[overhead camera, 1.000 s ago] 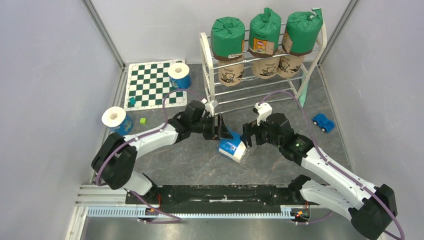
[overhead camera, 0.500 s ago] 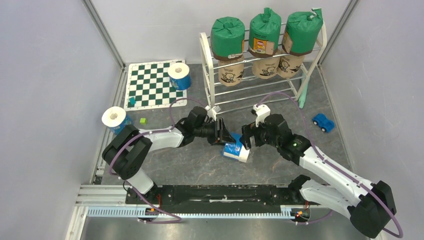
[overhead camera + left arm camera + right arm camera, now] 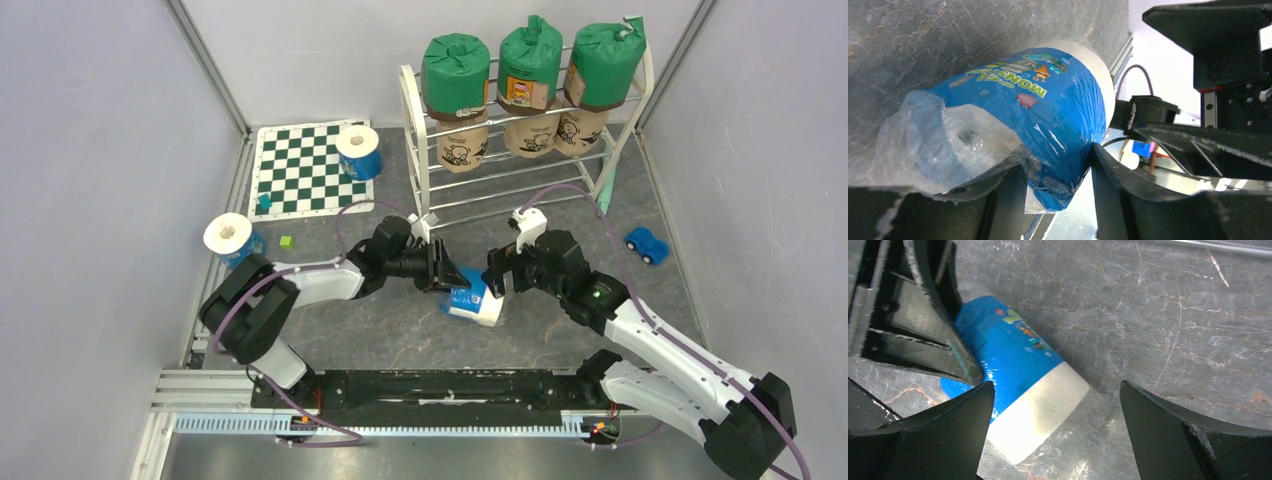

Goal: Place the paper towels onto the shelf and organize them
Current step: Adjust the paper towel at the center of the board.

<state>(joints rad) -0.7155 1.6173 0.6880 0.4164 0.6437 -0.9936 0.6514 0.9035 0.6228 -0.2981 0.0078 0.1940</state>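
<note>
Left gripper (image 3: 449, 281) pinches blue roll (image 3: 477, 302) (lying down); right gripper (image 3: 496, 278) gapes wide

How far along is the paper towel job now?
Done: three green rolls and three tan rolls stand on the shelf's upper tiers. In hand: the left gripper has its jaws around a blue roll lying on the table, grip unclear; the right gripper is open beside it. Left: that roll, a second blue roll on the checkered mat, a third blue roll near the table's left edge.

White-shelled arms (image 3: 325, 283), black joints (image 3: 240, 320), looping purple cables (image 3: 556, 185), black wedge-fingered left hand (image 3: 452, 282) and right hand (image 3: 497, 280)
</note>
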